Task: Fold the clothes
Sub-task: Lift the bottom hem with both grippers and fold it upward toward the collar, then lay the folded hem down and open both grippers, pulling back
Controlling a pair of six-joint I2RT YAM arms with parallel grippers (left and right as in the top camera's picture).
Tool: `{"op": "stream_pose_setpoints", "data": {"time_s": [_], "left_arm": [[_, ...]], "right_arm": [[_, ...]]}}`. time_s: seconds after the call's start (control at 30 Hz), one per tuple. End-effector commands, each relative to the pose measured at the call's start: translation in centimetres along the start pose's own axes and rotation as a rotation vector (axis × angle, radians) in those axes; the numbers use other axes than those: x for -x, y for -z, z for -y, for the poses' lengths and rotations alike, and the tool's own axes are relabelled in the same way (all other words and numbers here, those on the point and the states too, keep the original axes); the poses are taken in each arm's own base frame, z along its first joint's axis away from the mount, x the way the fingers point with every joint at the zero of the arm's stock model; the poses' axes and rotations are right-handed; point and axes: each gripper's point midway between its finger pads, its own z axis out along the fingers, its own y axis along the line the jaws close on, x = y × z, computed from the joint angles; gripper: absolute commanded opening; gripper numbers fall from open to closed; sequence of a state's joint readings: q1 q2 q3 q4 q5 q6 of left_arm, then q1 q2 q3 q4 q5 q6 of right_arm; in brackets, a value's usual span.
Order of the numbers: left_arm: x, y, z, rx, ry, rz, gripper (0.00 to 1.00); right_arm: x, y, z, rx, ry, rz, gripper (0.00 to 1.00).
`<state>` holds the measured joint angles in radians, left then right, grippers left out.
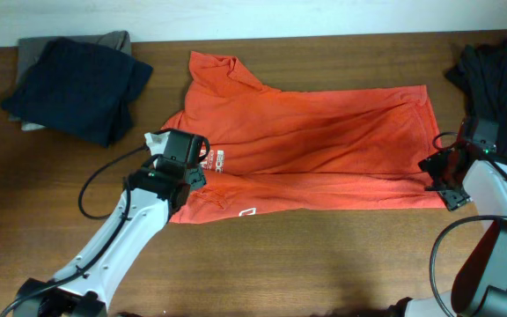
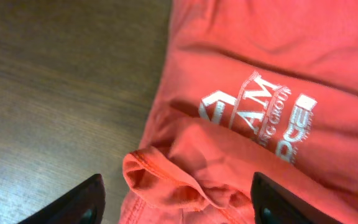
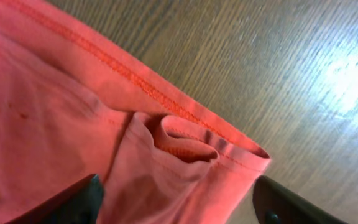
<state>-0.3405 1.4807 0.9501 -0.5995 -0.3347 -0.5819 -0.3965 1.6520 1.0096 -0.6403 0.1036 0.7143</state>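
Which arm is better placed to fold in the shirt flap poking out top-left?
Probably left. The left gripper is open over the T-shirt's logo end, near the flap; the right gripper is open at the far hem corner.

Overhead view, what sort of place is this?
Probably a robotics lab bench for laundry folding: a left arm and right arm reach over a wooden table, a red-orange T-shirt lies spread on it, and dark clothes are piled at both far corners.
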Motion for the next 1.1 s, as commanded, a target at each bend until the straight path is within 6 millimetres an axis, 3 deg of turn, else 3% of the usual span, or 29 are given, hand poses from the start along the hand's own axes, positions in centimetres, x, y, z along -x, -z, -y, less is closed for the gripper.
{"op": "stream_pose_setpoints", "data": {"time_s": [0.0, 0.17, 0.3, 0.4, 0.67, 0.8, 0.9, 1.07], "left_arm": [[0.9, 1.4, 1.7, -0.085, -0.027, -0.034, 0.79], [-1.2, 2.6, 2.0, -0.117, 0.017, -0.170, 0.79], [-4.2, 3.3, 1.2, -0.086, 0.102, -0.315, 0.79], [-4.9, 3.7, 0.9, -0.071, 0.089, -0.337, 0.79], [-4.2, 6.5, 1.1, -0.135, 0.063, -0.280, 0.79], [-5.4, 8.2, 3.3, -0.241, 0.021, -0.314, 0.73], [-7.1, 8.1, 4.7, -0.256, 0.015, -0.376, 0.72], [-8.3, 5.9, 5.8, -0.202, 0.056, -0.432, 0.66]], "right_arm": [[1.7, 2.9, -1.3, 0.047, 0.025, 0.046, 0.89], [1.3, 7.4, -1.0, 0.041, 0.031, -0.009, 0.99], [-1.7, 9.9, -0.1, 0.023, 0.038, -0.162, 0.99], [-3.3, 10.4, 0.8, -0.002, 0.048, -0.230, 0.99], [-4.7, 11.8, 2.2, -0.029, 0.093, -0.269, 0.99], [-5.3, 12.9, 2.9, -0.029, 0.121, -0.275, 0.99], [-5.8, 13.0, 3.4, -0.043, 0.145, -0.297, 0.99], [-6.5, 12.6, 4.0, -0.062, 0.154, -0.324, 0.99]]}}
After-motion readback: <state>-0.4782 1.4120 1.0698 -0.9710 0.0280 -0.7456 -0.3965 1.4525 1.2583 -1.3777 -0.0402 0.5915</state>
